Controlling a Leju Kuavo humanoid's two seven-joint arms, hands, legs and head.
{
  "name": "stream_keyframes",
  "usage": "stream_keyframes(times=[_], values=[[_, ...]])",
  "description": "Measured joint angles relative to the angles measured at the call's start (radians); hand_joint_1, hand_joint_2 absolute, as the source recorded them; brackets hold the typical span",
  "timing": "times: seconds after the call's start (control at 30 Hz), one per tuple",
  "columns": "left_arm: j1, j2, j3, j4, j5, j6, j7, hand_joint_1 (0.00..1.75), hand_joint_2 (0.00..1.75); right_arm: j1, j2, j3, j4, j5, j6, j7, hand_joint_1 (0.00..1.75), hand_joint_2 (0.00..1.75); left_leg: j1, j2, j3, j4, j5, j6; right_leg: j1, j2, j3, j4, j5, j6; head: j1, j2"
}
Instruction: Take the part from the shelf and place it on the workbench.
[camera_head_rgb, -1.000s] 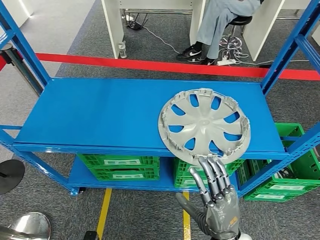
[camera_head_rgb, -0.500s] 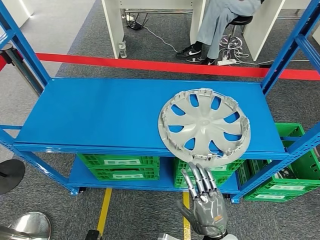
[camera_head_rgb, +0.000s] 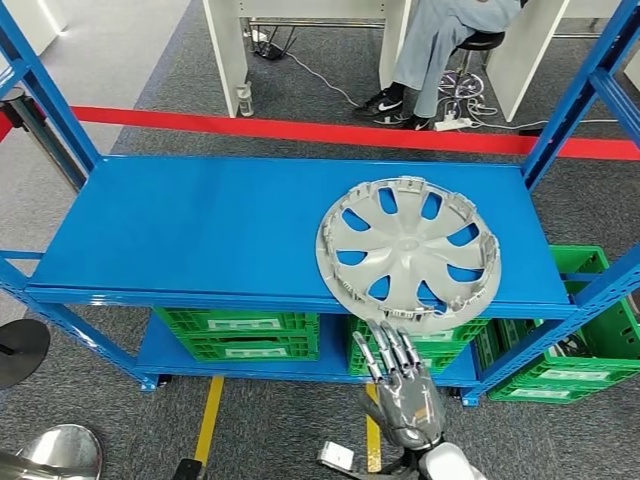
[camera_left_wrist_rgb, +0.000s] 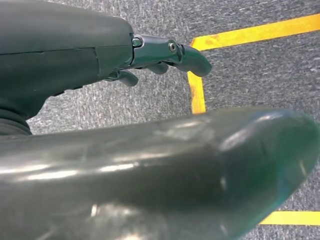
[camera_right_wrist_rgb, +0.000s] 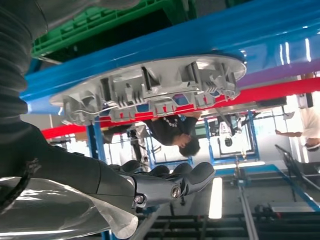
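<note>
The part is a silver wheel cover (camera_head_rgb: 408, 251) lying flat on the right half of the blue shelf (camera_head_rgb: 189, 230), its near rim jutting slightly over the front edge. My right hand (camera_head_rgb: 400, 385) is just below and in front of that rim, fingers spread and pointing up at it, holding nothing. From the right wrist view I see the cover's ribbed rim (camera_right_wrist_rgb: 151, 90) close beyond the dark fingers (camera_right_wrist_rgb: 177, 185), with a gap between them. My left hand (camera_left_wrist_rgb: 113, 50) hangs over grey carpet, its fingers extended and empty.
Green crates (camera_head_rgb: 238, 333) sit on the lower shelf, and another (camera_head_rgb: 596, 340) stands at the right. Blue uprights (camera_head_rgb: 573, 100) frame the shelf ends. A person (camera_head_rgb: 445, 40) sits behind a red floor line (camera_head_rgb: 226, 125). Yellow floor tape (camera_head_rgb: 207, 420) runs near me.
My right hand has dropped and shifted left, its fingertips coming off the wheel cover's near rim. The cover has not moved.
</note>
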Motion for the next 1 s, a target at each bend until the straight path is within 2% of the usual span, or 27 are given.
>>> stream_keyframes(times=[0.4, 1.0], values=[[0.001, 0.000, -0.004, 0.000, -0.004, -0.009, -0.010, 0.00, 0.00, -0.076, 0.011, -0.015, 0.093, 0.013, 0.000, -0.031, 0.00, 1.75, 0.000, 0.000, 0.000, 0.000, 0.000, 0.000, 0.000, 0.000, 0.000, 0.000, 0.000, 0.000, 0.000, 0.000], [0.002, 0.000, -0.004, 0.000, -0.012, -0.025, -0.043, 0.00, 0.00, -0.131, 0.044, -0.055, 0.184, 0.024, 0.008, -0.041, 0.00, 1.75, 0.000, 0.000, 0.000, 0.000, 0.000, 0.000, 0.000, 0.000, 0.000, 0.000, 0.000, 0.000, 0.000, 0.000]])
